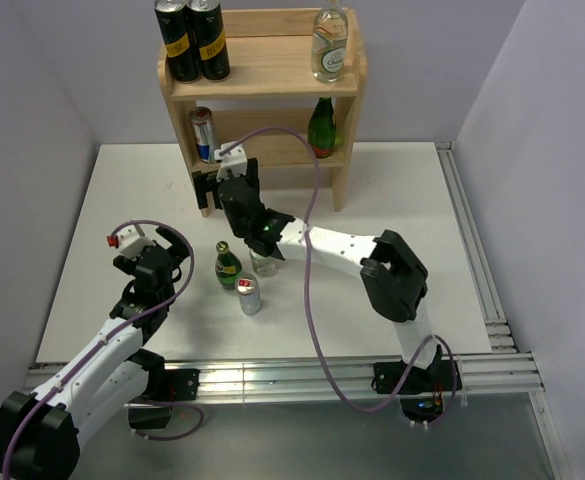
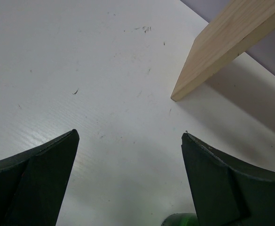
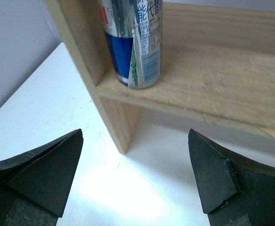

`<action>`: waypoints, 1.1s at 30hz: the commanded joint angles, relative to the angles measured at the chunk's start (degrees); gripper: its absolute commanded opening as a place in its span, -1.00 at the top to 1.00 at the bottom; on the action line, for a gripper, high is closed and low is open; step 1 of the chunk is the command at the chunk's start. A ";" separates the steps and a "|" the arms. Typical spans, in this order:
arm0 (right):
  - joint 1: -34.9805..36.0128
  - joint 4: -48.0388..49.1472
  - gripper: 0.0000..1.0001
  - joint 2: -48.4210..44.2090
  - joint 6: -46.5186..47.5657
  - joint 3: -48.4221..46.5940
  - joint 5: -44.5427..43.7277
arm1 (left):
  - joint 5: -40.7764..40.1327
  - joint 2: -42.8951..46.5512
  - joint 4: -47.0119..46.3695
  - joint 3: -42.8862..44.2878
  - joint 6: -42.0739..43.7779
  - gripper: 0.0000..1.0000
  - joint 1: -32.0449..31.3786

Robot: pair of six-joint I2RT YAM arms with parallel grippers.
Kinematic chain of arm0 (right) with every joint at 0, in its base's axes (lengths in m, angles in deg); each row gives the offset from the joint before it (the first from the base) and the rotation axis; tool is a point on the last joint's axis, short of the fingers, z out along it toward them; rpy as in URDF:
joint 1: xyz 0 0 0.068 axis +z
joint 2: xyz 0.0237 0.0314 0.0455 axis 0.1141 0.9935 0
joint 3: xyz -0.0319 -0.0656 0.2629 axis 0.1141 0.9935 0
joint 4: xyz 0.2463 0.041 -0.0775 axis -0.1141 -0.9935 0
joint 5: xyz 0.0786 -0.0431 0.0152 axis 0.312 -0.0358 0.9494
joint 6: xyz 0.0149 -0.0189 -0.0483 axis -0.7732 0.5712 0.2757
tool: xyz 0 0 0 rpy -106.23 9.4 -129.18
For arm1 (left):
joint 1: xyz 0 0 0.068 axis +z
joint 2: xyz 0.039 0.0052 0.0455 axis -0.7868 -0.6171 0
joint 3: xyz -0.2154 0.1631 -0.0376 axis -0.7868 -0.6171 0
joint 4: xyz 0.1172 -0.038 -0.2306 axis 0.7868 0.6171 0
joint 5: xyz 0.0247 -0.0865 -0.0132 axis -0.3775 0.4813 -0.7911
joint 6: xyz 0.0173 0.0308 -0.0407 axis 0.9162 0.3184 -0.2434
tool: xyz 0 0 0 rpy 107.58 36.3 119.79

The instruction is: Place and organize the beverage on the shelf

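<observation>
The pale wood shelf (image 1: 272, 78) stands at the back. Two black cans (image 1: 193, 38) and a clear bottle (image 1: 330, 42) stand on its top. A silver-blue can (image 1: 203, 133) and a green bottle (image 1: 322, 127) stand on its middle tier. On the table stand a green bottle (image 1: 229, 266), a small can (image 1: 249, 296) and a clear bottle (image 1: 264, 263) partly hidden under my right arm. My right gripper (image 1: 222, 182) is open and empty in front of the shelf's left side panel (image 3: 113, 113), below the silver-blue can (image 3: 133, 42). My left gripper (image 1: 162, 245) is open and empty, left of the green bottle (image 2: 179, 220).
The white table (image 1: 392, 200) ends at metal rails (image 1: 482, 280) on the right and at the near edge. Grey walls close in at the back and both sides. A purple cable (image 1: 312, 200) loops over my right arm. The shelf's side panel shows in the left wrist view (image 2: 222, 52).
</observation>
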 commanded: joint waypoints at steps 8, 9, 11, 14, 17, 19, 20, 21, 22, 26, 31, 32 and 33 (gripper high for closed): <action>6.93 6.69 -1.00 -22.54 -6.54 23.86 -9.01 | -0.64 0.82 5.06 6.65 0.14 -0.88 -3.54; 7.38 6.43 -1.00 -23.95 -7.07 25.46 -10.76 | 0.15 1.69 6.63 7.53 0.14 -0.88 -4.07; 8.34 5.73 -1.00 -28.34 -9.09 30.28 -12.71 | 0.42 2.93 8.22 8.41 -0.21 -0.88 -6.18; 9.58 5.21 -1.00 -34.05 -11.73 36.61 -15.26 | 0.42 4.95 13.40 10.61 -1.70 -0.88 -9.33; 10.19 4.41 -1.00 -38.72 -13.84 41.81 -17.01 | 1.21 6.01 16.40 12.89 -2.14 -0.99 -12.50; 10.54 2.93 -1.00 -41.35 -15.15 43.93 -18.50 | 2.26 5.92 18.06 14.56 -2.23 -0.99 -14.17; 10.63 2.31 -1.00 -42.14 -15.68 45.77 -18.95 | 2.27 5.49 18.59 15.44 -2.75 -0.99 -16.18; 10.72 1.78 -1.00 -42.94 -16.21 46.74 -19.30 | 2.35 5.22 19.03 15.71 -2.93 -0.99 -17.33; 10.64 1.34 -1.00 -44.86 -17.17 47.79 -19.91 | 1.83 4.96 19.65 16.06 -3.37 -0.99 -18.39; 10.72 0.11 -1.00 -48.91 -19.11 53.33 -20.53 | -1.41 2.85 22.55 16.42 -5.92 -0.99 -25.59; 10.64 -1.74 -1.00 -51.56 -21.40 56.41 -21.24 | -3.62 -0.40 22.64 14.57 -8.20 -0.99 -29.91; 10.72 -1.92 -1.00 -51.91 -21.58 57.11 -21.32 | -4.23 -1.54 22.55 14.05 -8.82 -0.99 -30.18; 10.72 -1.92 -1.00 -52.52 -22.01 57.47 -21.41 | -4.59 -2.07 22.12 13.78 -9.00 -0.99 -30.26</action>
